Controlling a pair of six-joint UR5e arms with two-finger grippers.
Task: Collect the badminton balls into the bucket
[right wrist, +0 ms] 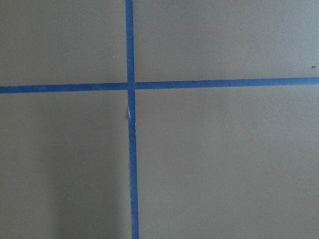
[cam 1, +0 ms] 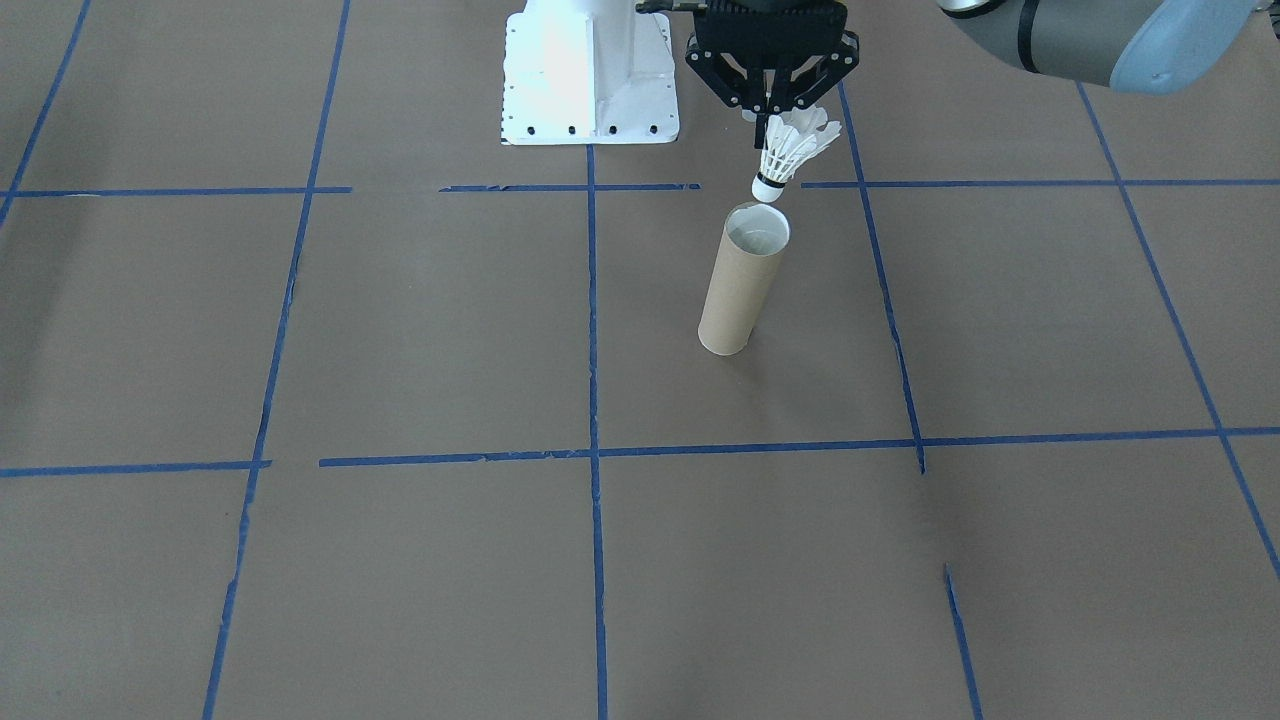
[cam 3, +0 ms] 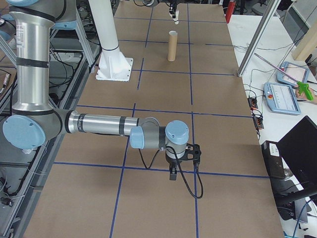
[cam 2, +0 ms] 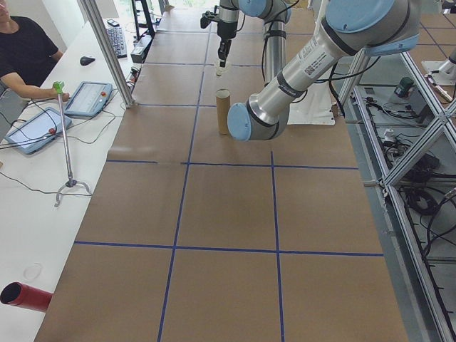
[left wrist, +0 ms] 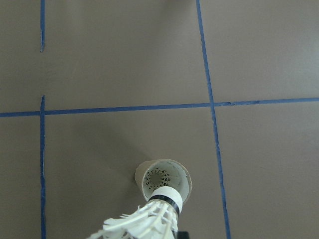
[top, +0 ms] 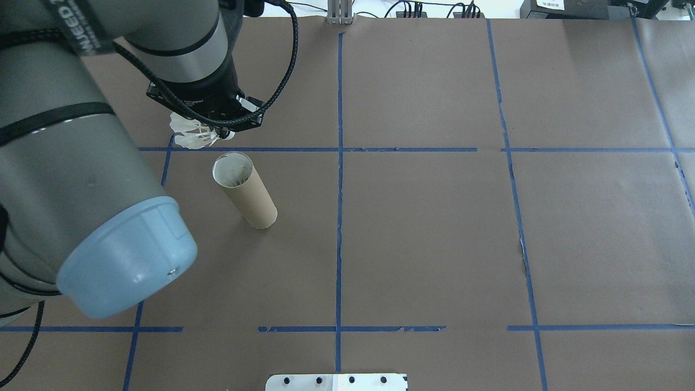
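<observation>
Now the left gripper (cam 1: 783,110) is clamped on the shuttlecock (cam 1: 790,152), cork down, just above the tube (cam 1: 741,280). Whether the right gripper (cam 3: 173,173), at 6 o'clock in the right view, is closed, I cannot tell.

Front cam faces the robot, steeply down; overhead sits behind its shoulders. Both catch the cardboard tube (cam 1: 742,283) standing on the brown surface (cam 1: 420,330). Two side cams look along the surface from either end, farther back. Left wrist cam stares straight down into the tube; right wrist cam hangs close over blue tape lines (right wrist: 130,124).
</observation>
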